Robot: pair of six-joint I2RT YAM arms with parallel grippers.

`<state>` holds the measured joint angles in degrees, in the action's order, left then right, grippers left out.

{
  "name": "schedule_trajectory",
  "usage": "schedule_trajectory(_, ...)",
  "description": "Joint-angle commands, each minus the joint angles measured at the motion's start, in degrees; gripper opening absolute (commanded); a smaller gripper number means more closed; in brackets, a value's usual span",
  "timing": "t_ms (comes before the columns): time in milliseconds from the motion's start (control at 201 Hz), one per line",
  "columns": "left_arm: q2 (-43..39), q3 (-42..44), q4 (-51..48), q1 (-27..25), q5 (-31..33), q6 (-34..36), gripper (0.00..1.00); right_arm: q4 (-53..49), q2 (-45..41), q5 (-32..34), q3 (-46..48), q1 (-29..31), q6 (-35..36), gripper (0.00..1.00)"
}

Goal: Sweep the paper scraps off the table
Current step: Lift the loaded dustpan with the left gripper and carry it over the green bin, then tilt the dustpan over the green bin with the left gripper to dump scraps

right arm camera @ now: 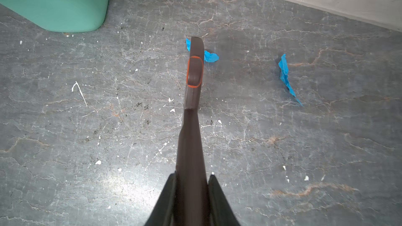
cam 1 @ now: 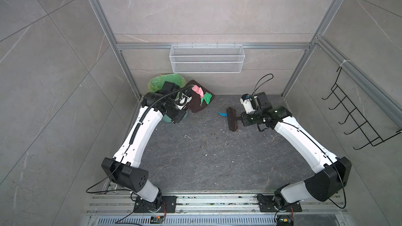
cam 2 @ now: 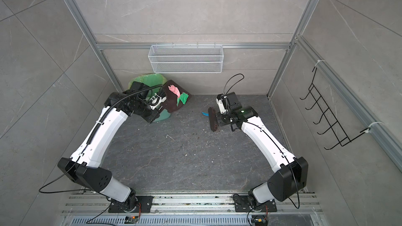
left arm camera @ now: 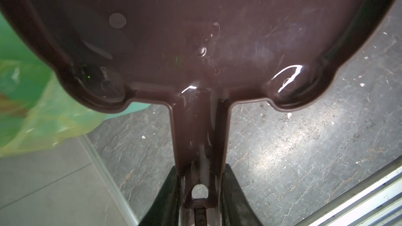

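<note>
A pink scrap point(cam 1: 198, 90) and a green scrap point(cam 1: 206, 98) are lying in the brown dustpan point(cam 1: 194, 105). The dustpan is hanging clear of the table point(cam 1: 195, 159) at about 11 o'clock in both top views, right beside the green-lined bin point(cam 1: 167, 81) in the corner. A blue scrap point(cam 1: 222, 114) is lying on the table at about 1 o'clock, just at the 9 o'clock side of the brush point(cam 1: 232, 119). The right wrist view is showing a second blue scrap point(right arm camera: 286, 77) on the table, apart from the brush head.

The left gripper point(left arm camera: 200, 168) is clenching the dustpan's handle. The right gripper point(right arm camera: 191, 176) is clenching the brush's handle, with the bristles pointing down at the table. A wire basket point(cam 1: 206, 59) is hanging on the wall at 12 o'clock, and a black hook rack point(cam 1: 356, 118) at 3 o'clock.
</note>
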<state>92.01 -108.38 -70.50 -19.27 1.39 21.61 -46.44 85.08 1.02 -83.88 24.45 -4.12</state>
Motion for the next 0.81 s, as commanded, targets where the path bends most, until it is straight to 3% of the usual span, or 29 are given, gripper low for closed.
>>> schedule_trajectory(0,2.6,-6.7,-6.0,2.7,0.1,0.9,0.0,2.2,-0.8,-1.3,0.8,-0.2,-1.1,0.0)
schedule_trajectory(309,9.7,-18.7,-10.3,6.0,6.4,1.5,0.0,4.2,-2.4,-2.1,3.4,-0.2,-2.1,0.0)
schedule_trajectory(518,13.2,-25.6,-12.4,11.1,8.3,2.7,0.0,3.9,-3.8,-2.0,4.8,-0.2,-1.8,0.0)
schedule_trajectory(802,14.8,-25.6,-11.7,17.8,11.8,3.5,0.0,3.0,-6.4,-1.3,6.7,-0.2,-1.7,0.0)
